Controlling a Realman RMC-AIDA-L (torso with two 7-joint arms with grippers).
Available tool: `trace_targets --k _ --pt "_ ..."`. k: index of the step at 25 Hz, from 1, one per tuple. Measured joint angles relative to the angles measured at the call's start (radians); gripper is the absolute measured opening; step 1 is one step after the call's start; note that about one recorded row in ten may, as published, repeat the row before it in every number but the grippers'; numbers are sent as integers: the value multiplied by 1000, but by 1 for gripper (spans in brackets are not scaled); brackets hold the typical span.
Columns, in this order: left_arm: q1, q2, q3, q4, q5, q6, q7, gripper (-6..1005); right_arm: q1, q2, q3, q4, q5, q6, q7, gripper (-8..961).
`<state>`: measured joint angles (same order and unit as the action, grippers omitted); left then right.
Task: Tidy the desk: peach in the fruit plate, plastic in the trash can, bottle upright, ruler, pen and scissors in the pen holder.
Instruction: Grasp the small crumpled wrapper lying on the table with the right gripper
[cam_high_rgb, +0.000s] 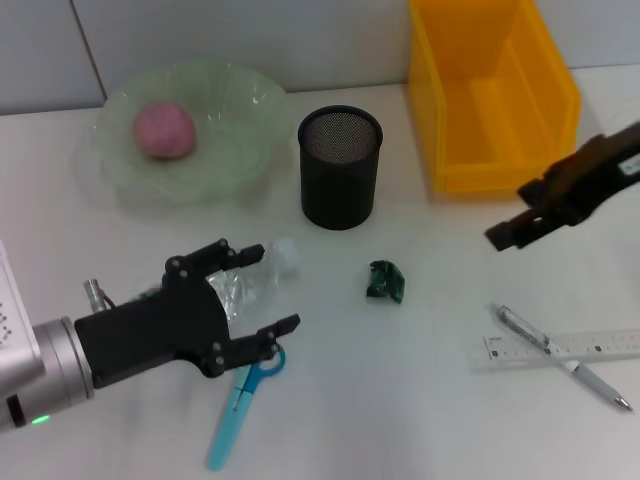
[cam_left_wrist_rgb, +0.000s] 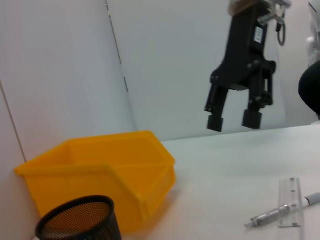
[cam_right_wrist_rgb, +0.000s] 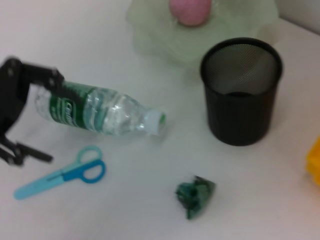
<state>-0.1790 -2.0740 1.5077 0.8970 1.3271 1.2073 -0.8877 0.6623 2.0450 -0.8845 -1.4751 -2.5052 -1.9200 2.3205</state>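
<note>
The left gripper (cam_high_rgb: 265, 290) is nearest, low at about 8 o'clock. Its fingers are spread apart above the lying bottle (cam_high_rgb: 250, 275), not squeezing it. The blue scissors (cam_high_rgb: 240, 400) lie just below it. At 4 o'clock the pen (cam_high_rgb: 565, 358) lies across the ruler (cam_high_rgb: 560, 348). In the middle sits the green plastic (cam_high_rgb: 386, 281), crumpled up. Higher, at 3 o'clock, the right gripper (cam_high_rgb: 520, 225) hangs in the air with its fingers apart, holding nothing. Farther back, near 12 o'clock, stands the black pen holder (cam_high_rgb: 340, 167). At 10 o'clock the peach (cam_high_rgb: 164, 130) lies in the fruit plate (cam_high_rgb: 240, 110). At 1 o'clock is the yellow trash can (cam_high_rgb: 495, 165).
</note>
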Motion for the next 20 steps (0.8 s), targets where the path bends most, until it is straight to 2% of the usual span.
trace_targets --k 3,6,11,14,16,20 --pt "8 0 12 -10 -4 10 8 791 18 18 -38 22 -3 38 40 829" --pt "14 1 25 -10 -5 15 8 791 14 32 -136 37 -24 109 80 830" --pt "18 2 31 -11 -3 22 8 791 21 33 -290 112 -40 248 157 830" --pt "20 2 37 -12 -2 22 8 790 21 33 -341 119 -41 290 184 829" --pt "21 3 40 -12 1 22 8 790 22 33 -419 135 -50 342 221 829" --pt "21 3 41 -15 2 23 11 790 39 33 -478 176 -68 384 253 829"
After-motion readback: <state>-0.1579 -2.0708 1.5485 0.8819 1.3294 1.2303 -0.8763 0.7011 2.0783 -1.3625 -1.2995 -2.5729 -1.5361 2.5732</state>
